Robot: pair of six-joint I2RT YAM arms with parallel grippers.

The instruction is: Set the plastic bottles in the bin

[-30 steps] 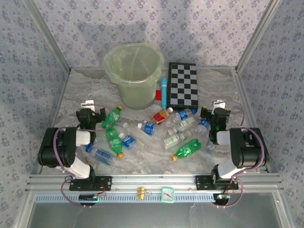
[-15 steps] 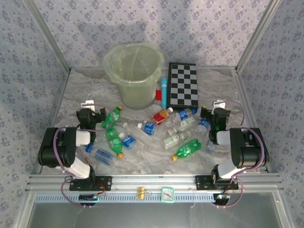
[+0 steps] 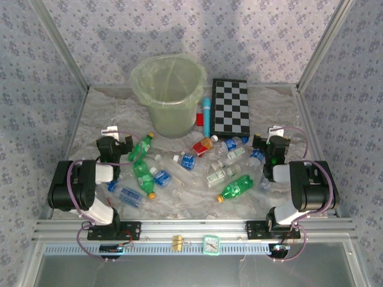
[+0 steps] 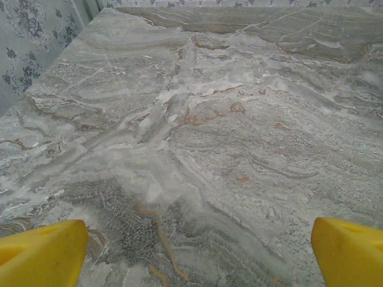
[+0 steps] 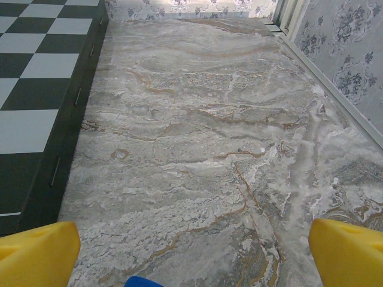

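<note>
Plastic bottles (image 3: 187, 160) strewn across marble table (image 3: 275, 113) between the arms, near side of bin (image 3: 169, 113). Bin upright, far centre, lined with clear bag (image 3: 139, 78). Left gripper (image 4: 191, 251) and right gripper (image 5: 194, 248) spread wide over bare tabletop.

Bottles (image 3: 236, 186) lie before the bin (image 3: 170, 116), checkerboard (image 3: 231, 106) right of it.

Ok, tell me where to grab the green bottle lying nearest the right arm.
Grip the green bottle across its mid-body, coming straight down from above. It lies on its side on the table, with its orange cap pointing near-left, so set the jaws across its long axis.
</note>
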